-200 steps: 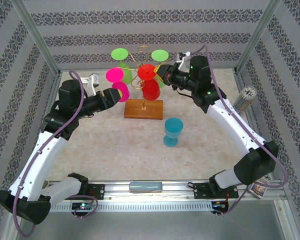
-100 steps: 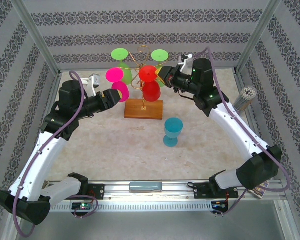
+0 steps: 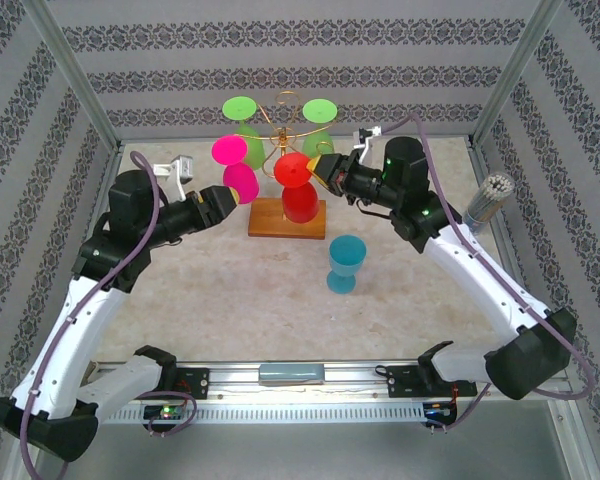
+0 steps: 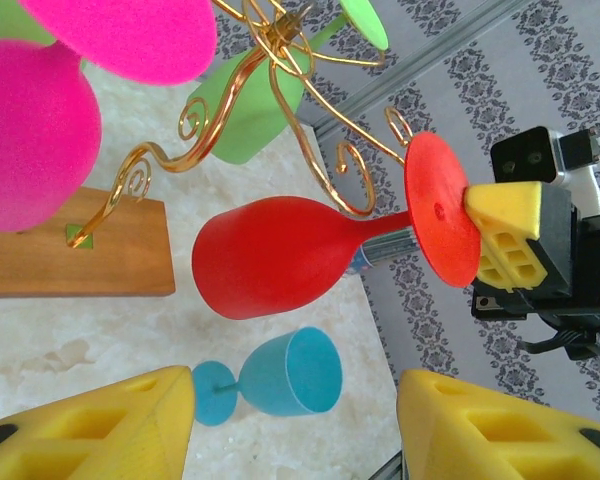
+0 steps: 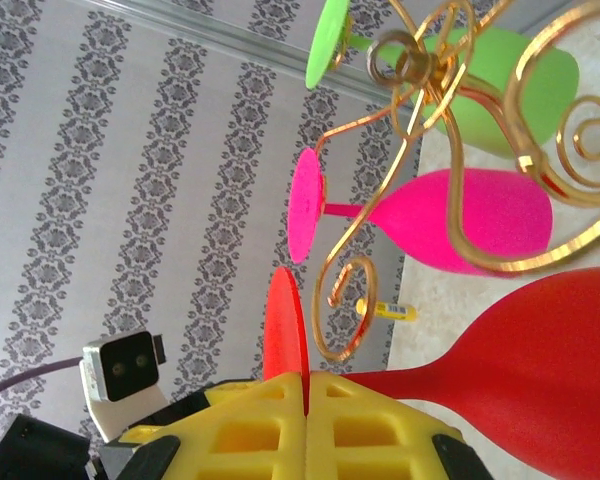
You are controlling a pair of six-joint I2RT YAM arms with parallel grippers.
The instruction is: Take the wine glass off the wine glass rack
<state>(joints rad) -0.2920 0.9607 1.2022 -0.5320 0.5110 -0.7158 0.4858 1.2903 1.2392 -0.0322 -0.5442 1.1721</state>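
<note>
Top external: right hand [image 3: 324, 170], pinching the red wine glass [image 3: 301, 205] by its foot, sits lower than before, drawing it off the rack [image 3: 270, 221]; left hand [image 3: 226, 197] hangs spread.

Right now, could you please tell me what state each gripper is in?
Left gripper: open, holding nothing.
Right gripper: closed on the red wine glass, by its foot.
</note>
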